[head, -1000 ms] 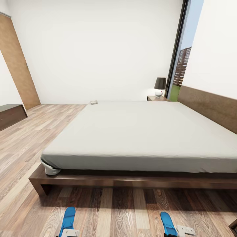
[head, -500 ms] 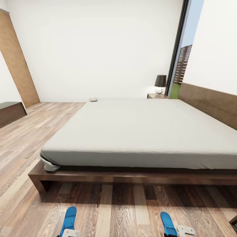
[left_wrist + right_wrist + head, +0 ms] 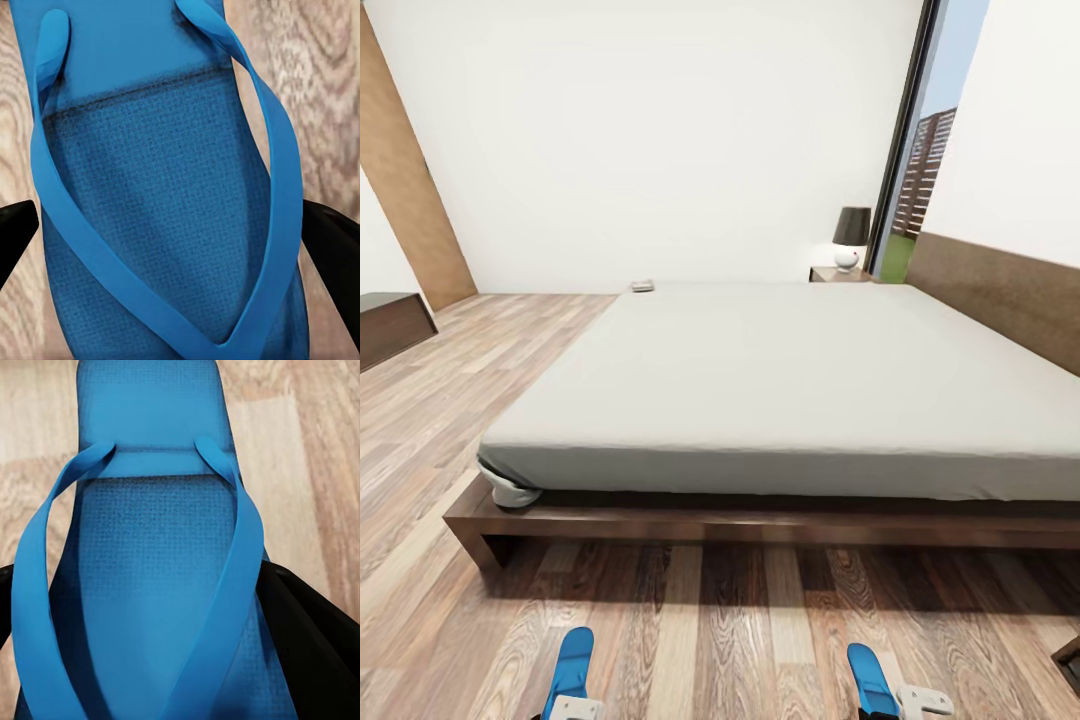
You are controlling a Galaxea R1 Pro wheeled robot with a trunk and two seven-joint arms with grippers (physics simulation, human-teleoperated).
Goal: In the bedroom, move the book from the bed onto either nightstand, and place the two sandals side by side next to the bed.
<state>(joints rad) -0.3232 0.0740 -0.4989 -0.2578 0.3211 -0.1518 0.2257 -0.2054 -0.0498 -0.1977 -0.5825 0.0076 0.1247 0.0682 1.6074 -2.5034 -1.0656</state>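
We held one sandal clamped in the left hand and the other sandal in the right hand, both unplaced, while the book lay far ahead on the bed.

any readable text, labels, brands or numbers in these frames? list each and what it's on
None readable.
The book, at the far corner of the bed: too small and blurred; no lettering can be made out.
The blue sandal between the left tool's fingers: plain textured sole and straps, no brand or size mark.
The blue sandal in the right wrist view: likewise unmarked.
The lamp bears no label.
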